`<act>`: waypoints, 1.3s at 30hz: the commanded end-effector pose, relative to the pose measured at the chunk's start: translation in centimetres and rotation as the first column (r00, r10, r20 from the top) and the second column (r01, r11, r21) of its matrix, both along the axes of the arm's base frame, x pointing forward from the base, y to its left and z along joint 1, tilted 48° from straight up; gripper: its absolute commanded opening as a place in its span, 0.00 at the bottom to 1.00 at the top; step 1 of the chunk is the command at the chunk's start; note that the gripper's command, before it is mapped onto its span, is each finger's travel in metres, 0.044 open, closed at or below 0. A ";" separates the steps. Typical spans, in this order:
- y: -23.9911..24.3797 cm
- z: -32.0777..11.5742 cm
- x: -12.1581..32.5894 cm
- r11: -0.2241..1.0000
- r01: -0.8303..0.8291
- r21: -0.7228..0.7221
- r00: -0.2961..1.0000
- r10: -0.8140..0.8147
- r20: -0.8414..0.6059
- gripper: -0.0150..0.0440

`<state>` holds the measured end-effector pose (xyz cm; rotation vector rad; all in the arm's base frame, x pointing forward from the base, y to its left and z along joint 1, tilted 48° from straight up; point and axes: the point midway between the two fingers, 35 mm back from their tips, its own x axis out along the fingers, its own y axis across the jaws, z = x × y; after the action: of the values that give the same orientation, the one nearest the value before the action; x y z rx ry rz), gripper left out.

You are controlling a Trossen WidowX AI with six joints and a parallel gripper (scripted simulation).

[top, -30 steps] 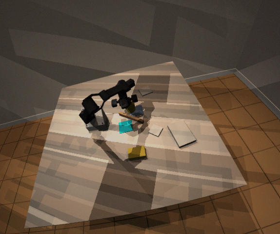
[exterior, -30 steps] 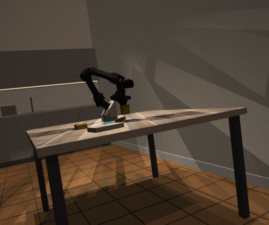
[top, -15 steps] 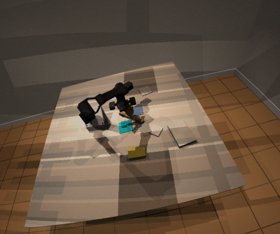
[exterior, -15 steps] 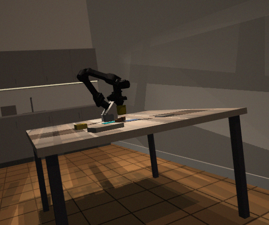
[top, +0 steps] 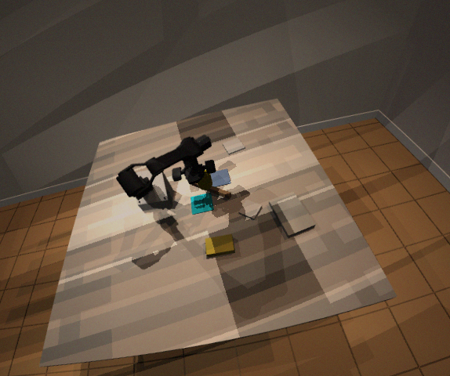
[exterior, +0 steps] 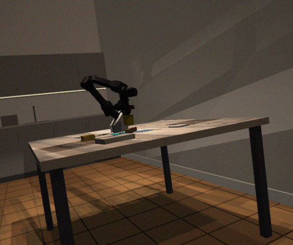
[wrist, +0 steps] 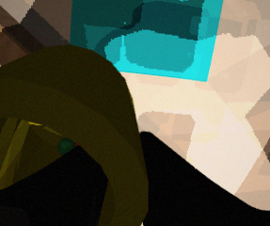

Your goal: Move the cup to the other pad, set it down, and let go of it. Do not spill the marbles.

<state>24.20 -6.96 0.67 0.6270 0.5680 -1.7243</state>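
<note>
Grey walls and an orange-brown tiled floor surrounded one wooden table (top: 144, 291) on dark legs, its top streaked in pale and brown bands. One black arm (top: 164, 161) reached across the upper middle of the top view, and its gripper (top: 198, 175) was clamped on one olive-yellow cup (exterior: 128, 119), round and smooth-walled, held in the air above the table just left of centre in the exterior view. Inside the cup, at the lower left of the wrist view, one small green marble (wrist: 65, 146) showed; any others were hidden. Two flat square pads lay below: a pale blue pad (top: 221, 177) just right of the cup and a bright teal pad (top: 201, 203) just under it in the frame. Also on the table were one brown wooden stick (top: 221, 192), one yellow block (top: 219, 244), one thick grey slab (top: 294, 215) and two thin grey tiles (top: 233, 146) (top: 251, 211).
</note>
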 end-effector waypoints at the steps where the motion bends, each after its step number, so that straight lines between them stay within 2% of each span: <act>1: -0.2 0.7 -0.4 1.000 -0.008 0.000 1.000 0.008 0.005 0.25; 39: -2.5 4.9 -4.3 1.000 -0.008 -0.002 1.000 0.008 0.002 0.25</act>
<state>20.10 -9.35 5.18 0.6238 0.5690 -1.7253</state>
